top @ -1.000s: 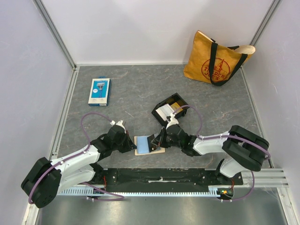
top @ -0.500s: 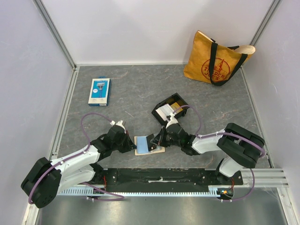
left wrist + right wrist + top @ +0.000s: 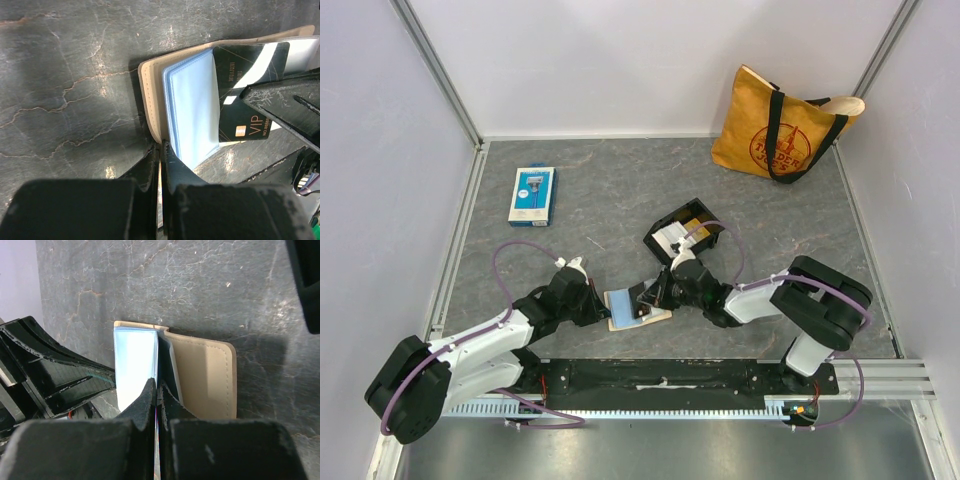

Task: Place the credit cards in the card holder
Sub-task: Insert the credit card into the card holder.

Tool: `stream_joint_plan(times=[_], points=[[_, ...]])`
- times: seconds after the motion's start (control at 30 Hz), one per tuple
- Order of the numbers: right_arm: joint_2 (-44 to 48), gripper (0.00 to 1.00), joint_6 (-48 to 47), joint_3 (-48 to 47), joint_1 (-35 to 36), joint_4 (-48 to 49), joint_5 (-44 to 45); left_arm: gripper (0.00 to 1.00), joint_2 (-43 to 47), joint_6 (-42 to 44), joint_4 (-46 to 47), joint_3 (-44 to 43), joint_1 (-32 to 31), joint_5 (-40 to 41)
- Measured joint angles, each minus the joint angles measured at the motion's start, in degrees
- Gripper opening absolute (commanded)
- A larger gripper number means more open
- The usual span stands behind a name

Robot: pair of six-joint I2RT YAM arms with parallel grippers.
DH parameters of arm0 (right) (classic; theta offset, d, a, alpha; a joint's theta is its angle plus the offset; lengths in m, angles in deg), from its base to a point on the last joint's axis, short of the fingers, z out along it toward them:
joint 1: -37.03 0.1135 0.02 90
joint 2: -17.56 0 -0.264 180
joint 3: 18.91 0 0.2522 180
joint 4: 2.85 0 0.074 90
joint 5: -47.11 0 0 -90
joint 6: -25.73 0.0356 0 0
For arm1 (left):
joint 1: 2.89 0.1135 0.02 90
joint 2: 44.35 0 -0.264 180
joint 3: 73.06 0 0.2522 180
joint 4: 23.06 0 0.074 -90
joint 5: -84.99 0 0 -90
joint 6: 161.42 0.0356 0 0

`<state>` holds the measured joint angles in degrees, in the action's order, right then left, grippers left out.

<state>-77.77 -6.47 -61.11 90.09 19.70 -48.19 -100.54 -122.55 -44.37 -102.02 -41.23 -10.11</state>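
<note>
Tan cover outside, pale blue sleeves (image 3: pixel 192 110) inside: the card holder (image 3: pixel 620 312) lies open on the grey marbled table (image 3: pixel 600 190), near its front edge and between the two arms. The left gripper (image 3: pixel 161 150) has its fingers pressed together on the holder's tan edge. The right gripper (image 3: pixel 157 388) pinches a dark card (image 3: pixel 247 95) (gold "VIP" lettering, a small chip), one edge hidden behind the blue sleeves. White and gold cards (image 3: pixel 672 238) rest in the black tray (image 3: pixel 653 244) just behind.

White arm links (image 3: pixel 485 345), black joints (image 3: pixel 410 387), purple cables (image 3: pixel 496 268).
</note>
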Motion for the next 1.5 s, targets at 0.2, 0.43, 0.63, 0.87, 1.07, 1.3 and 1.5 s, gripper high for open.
stream_joint_plan(times=[0.2,0.43,0.63,0.87,1.07,1.3,1.5], points=[[0.1,0.0,1.4,0.0,0.8,-0.4,0.4,0.02,0.0,-0.1,0.0,0.0,0.0,0.0],[1.8,0.0,2.6,0.1,1.4,-3.3,0.9,0.02,0.0,-1.0,0.0,0.0,0.0,0.5],[2.6,0.0,4.0,0.1,1.6,-5.6,1.7,0.02,0.0,-1.7,-0.1,0.0,0.0,0.7],[1.8,0.0,4.5,-1.5,1.6,-7.0,0.8,0.02,0.1,-2.0,-0.2,0.0,0.0,0.8],[-1.8,0.0,4.5,-4.5,1.6,-6.4,-2.3,0.02,0.1,-2.0,-0.1,0.0,0.0,0.8],[-1.0,0.37,2.3,-6.4,1.9,-11.6,-1.3,0.02,0.3,-2.0,-0.3,0.0,0.0,0.8],[3.3,0.47,-2.2,-8.5,2.7,-22.2,2.8,0.02,1.9,-1.9,-0.9,0.0,0.0,0.8]])
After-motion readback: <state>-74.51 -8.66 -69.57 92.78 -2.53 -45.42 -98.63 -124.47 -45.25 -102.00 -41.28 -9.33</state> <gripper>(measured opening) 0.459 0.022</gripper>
